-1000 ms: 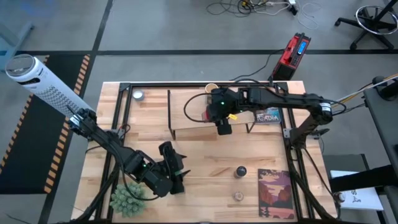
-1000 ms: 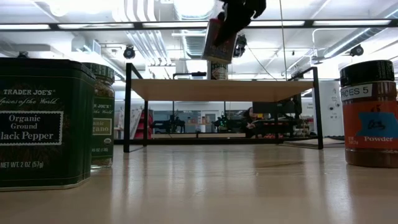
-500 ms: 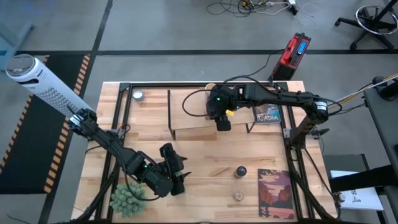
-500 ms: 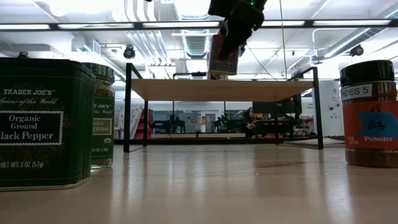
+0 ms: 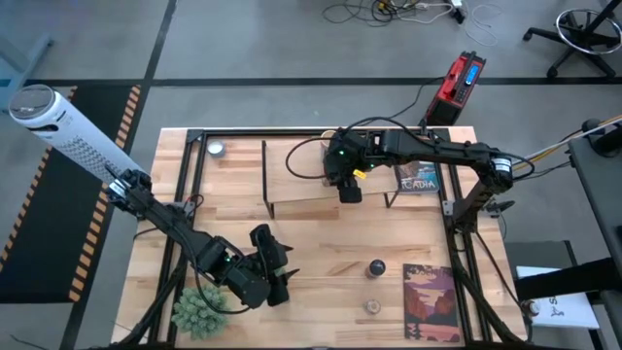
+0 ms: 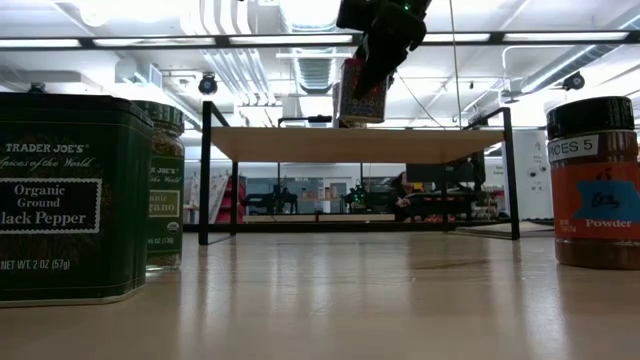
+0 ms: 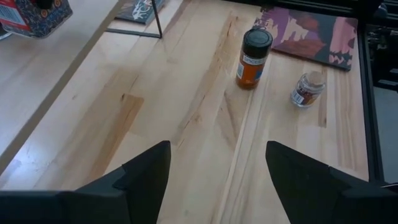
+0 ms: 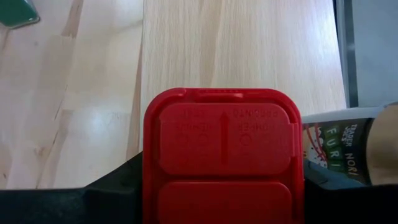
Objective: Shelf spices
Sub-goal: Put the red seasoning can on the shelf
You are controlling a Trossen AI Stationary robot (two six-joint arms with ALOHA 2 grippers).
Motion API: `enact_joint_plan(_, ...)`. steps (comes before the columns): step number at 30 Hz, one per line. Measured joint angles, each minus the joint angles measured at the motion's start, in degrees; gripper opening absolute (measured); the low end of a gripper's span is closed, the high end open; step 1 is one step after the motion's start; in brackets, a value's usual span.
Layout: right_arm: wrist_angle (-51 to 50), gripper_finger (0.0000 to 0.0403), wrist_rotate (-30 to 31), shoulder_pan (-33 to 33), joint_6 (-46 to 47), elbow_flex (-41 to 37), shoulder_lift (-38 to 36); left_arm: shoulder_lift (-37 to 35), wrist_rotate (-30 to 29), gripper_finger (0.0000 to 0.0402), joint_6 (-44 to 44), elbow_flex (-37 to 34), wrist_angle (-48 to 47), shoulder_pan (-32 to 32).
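Your right arm holds a red-lidded square spice tin over the pale wooden shelf board in its thin black metal frame [image 5: 292, 194], about to set it down.

From above, your right gripper [image 5: 347, 185] hovers over the shelf, pinching the tin; your left gripper [image 5: 277, 267] waits in front of the shelf, fingers spread and empty. From table height, the red-lidded patterned tin [image 6: 362, 90] hangs just above the shelf board, tilted; lowering it level looks like the next call. A dark green matte square pepper tin [image 6: 70, 195] and a dark-lidded orange-brown jar [image 6: 600, 180] stand on the table nearer than the shelf. The left wrist view shows that jar beside a small pale glass jar [image 7: 306, 89]. The right wrist view fills with the tin's glossy plastic lid.
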Motion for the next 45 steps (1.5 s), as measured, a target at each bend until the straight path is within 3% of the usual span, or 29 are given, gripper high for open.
enact_joint_plan(14, 0.1, 0.0257, 0.0, 0.0, 0.4, 0.0, 0.0, 0.0, 0.1, 0.0256, 0.2, 0.1, 0.0, 0.0)
enact_joint_plan(32, -0.3, 0.0275, 1.1, 0.4, -0.5, 1.9, 0.0, 0.0, 1.5, 0.026, 1.8, 0.1, 0.0, 0.0)
enact_joint_plan(45, -6.6, 0.0283, 3.6, 2.1, -0.4, 12.1, -0.1, 0.0, 1.6, 0.0264, 2.0, 0.1, 0.0, 0.0)
